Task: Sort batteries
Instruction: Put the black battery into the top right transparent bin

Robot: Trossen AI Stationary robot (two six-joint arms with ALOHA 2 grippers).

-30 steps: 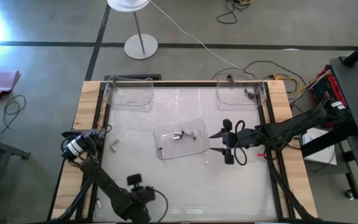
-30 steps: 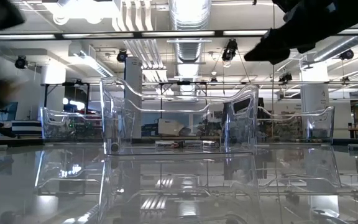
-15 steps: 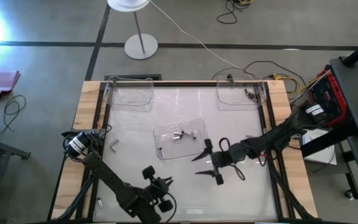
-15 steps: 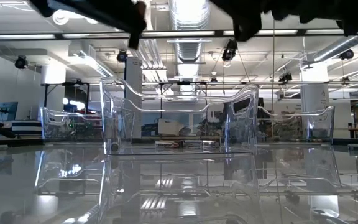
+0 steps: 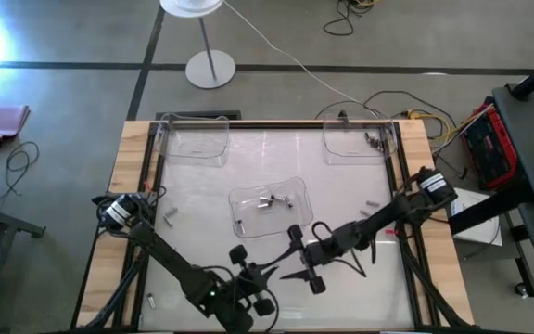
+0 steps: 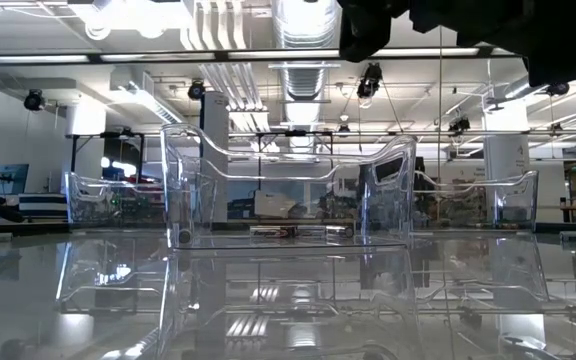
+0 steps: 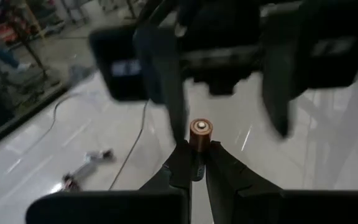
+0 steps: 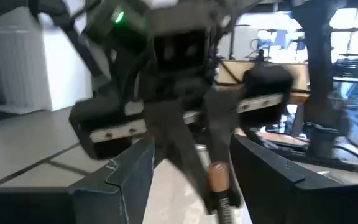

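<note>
A battery (image 7: 199, 129), copper-coloured at its end cap, sits pinched between the left gripper (image 7: 194, 163) fingertips; only the left wrist view shows this clearly, and the right wrist view catches the same battery (image 8: 217, 175) from the far side. From above, the left gripper (image 5: 265, 272) meets the right gripper (image 5: 290, 252), whose fingers are spread wide, near the table's front centre. The centre tray (image 5: 248, 198) holds a few batteries (image 5: 269, 200). The far right tray (image 5: 341, 147) holds several more (image 5: 373, 140). Loose batteries (image 5: 168, 218) lie on the table's left side.
</note>
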